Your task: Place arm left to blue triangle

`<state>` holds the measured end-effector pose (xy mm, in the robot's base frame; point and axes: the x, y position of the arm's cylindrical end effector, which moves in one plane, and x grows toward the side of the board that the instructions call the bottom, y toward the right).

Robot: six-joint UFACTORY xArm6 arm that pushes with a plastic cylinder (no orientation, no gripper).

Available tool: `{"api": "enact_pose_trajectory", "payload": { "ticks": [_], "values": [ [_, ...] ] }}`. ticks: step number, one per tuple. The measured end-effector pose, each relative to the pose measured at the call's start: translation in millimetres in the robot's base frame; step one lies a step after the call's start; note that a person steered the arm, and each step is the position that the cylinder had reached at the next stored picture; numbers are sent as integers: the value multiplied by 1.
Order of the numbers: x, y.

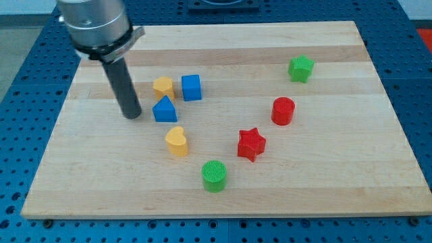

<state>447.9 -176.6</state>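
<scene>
1. Camera view: the blue triangle (165, 109) sits on the wooden worktop (324, 182) in its left half, closer to the top edge than to the bottom edge. My tip (132, 116) stands just beside it on the view's left, with a narrow strip of bare wood between the two; I cannot see any contact.

2. Same view, neighbours: a yellow block (163, 86), shape unclear, lies just above the triangle toward the top edge, and a blue cube (192, 87) sits beside that one on the view's right. A yellow heart (177, 141) lies below the triangle toward the bottom edge. A green cylinder (214, 175), a red star (251, 144), a red cylinder (283, 111) and a green block (301, 68) spread toward the right edge, well apart from the tip.

3. End effector: it is a plain dark rod with nothing to spread or pinch, so it holds nothing; it only rests its end at the worktop.

4. Handling, as a judgement: the triangle looks like a small, stiff, light piece with smooth sides, so it would likely slide or spin at a slight nudge. There is nowhere to take hold; the task wants only a position on its left, so contact is best avoided.

5. Progress, as a judgement: the tip looks already placed left of the triangle.
</scene>
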Motion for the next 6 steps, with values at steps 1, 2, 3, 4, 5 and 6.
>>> {"api": "enact_pose_trajectory", "payload": {
  "ticks": [1,2,3,4,5,6],
  "values": [
    [20,-23],
    [52,-12],
    [66,14],
    [64,21],
    [52,24],
    [27,24]
  ]
}}
